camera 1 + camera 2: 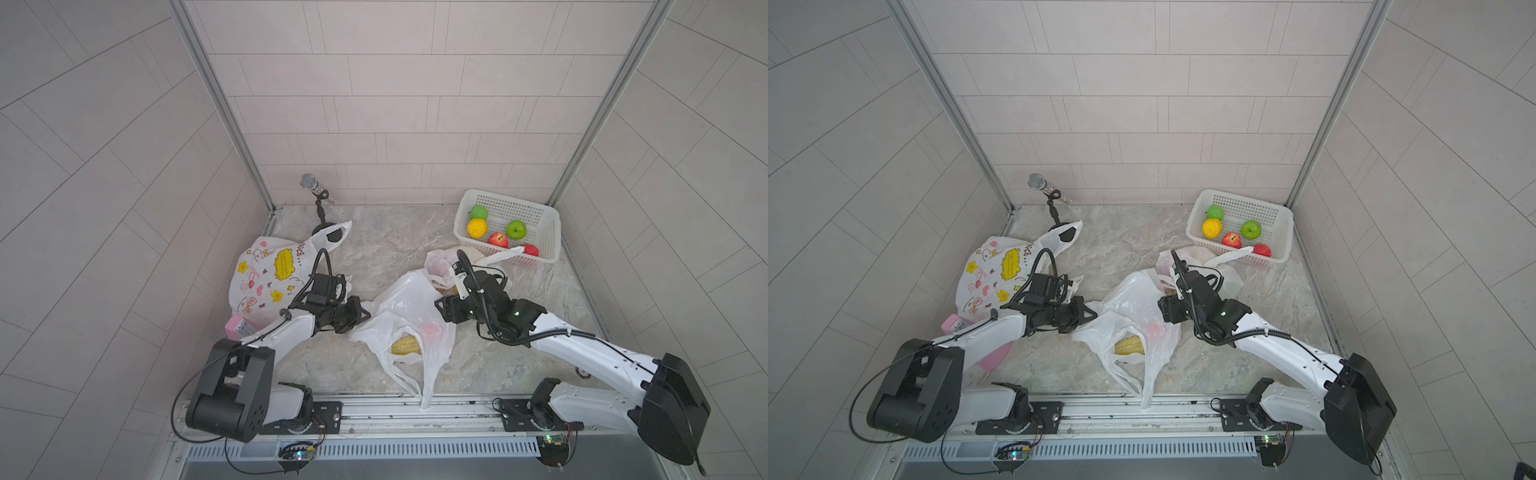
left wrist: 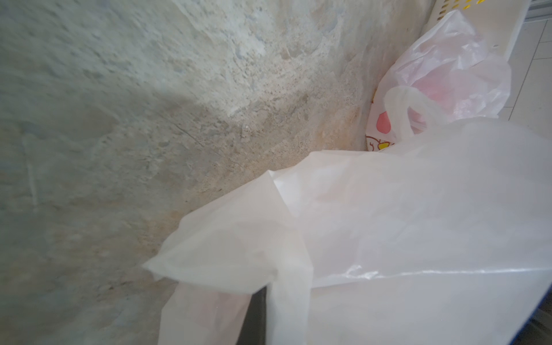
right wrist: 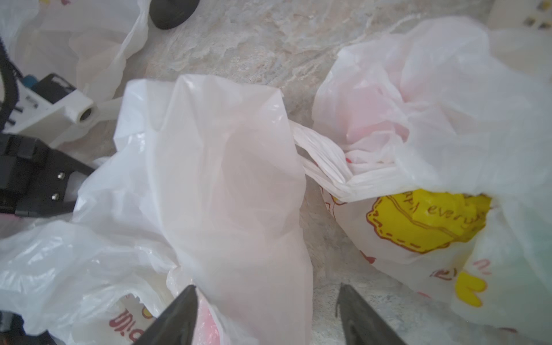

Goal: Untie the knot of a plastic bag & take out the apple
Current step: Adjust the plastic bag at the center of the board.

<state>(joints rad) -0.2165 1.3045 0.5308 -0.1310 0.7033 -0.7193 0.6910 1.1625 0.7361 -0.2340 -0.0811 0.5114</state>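
In both top views, a translucent white plastic bag [image 1: 409, 299] [image 1: 1136, 297] is seen lying in the middle of the marble-patterned table [image 1: 374, 249]. Its loose handles are trailed over the near edge. A reddish apple [image 1: 430, 328] [image 1: 1154, 329] is dimly made out through the film inside the bag, beside a yellow fruit [image 1: 405, 345]. The left gripper [image 1: 366, 313] is closed tight on the bag's left edge. In the right wrist view, the right gripper [image 3: 267, 288] is shown with its jaws apart, a raised fold of the bag between them, nothing pinched. A white basket [image 1: 511, 199] of fruit is set at the far right. A cartoon-printed bag [image 1: 266, 274] is laid at the left.
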